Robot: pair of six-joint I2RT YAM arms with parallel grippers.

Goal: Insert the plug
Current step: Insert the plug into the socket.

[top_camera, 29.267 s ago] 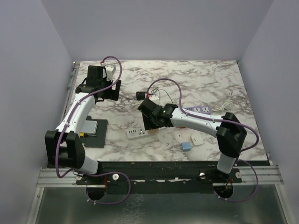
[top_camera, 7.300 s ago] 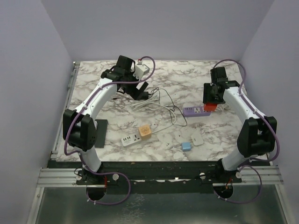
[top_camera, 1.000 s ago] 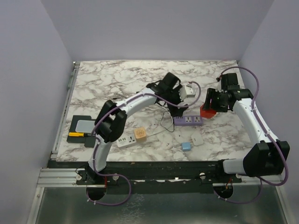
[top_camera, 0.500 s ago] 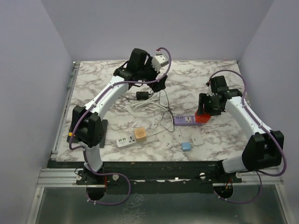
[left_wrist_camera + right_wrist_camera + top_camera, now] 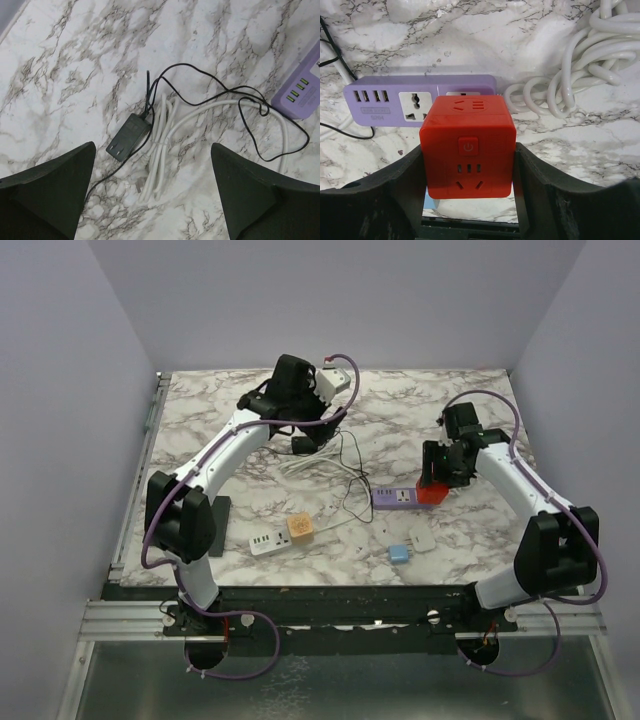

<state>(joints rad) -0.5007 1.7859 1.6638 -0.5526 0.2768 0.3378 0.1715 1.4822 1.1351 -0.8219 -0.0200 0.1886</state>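
Observation:
My right gripper (image 5: 468, 200) is shut on a red cube socket (image 5: 467, 147) and holds it just in front of the right end of the purple power strip (image 5: 420, 97). In the top view the red cube (image 5: 430, 493) sits at the strip's (image 5: 398, 497) right end, under the right gripper (image 5: 436, 478). My left gripper (image 5: 152, 200) is open and empty, hovering over a black adapter plug (image 5: 129, 142) with a thin black cord, next to a bundled white cable (image 5: 160, 145). In the top view the left gripper (image 5: 312, 430) is above the black plug (image 5: 303, 445).
A coiled white cable (image 5: 585, 60) lies right of the purple strip. Toward the front are an orange cube (image 5: 302, 528), a white power strip (image 5: 262, 541), a blue adapter (image 5: 400, 554) and white adapters (image 5: 420, 538). A black pad (image 5: 216, 525) lies at the left.
My left gripper has left the purple strip and moved back and left over the black plug. My right gripper has carried the red cube left to the strip's right end.

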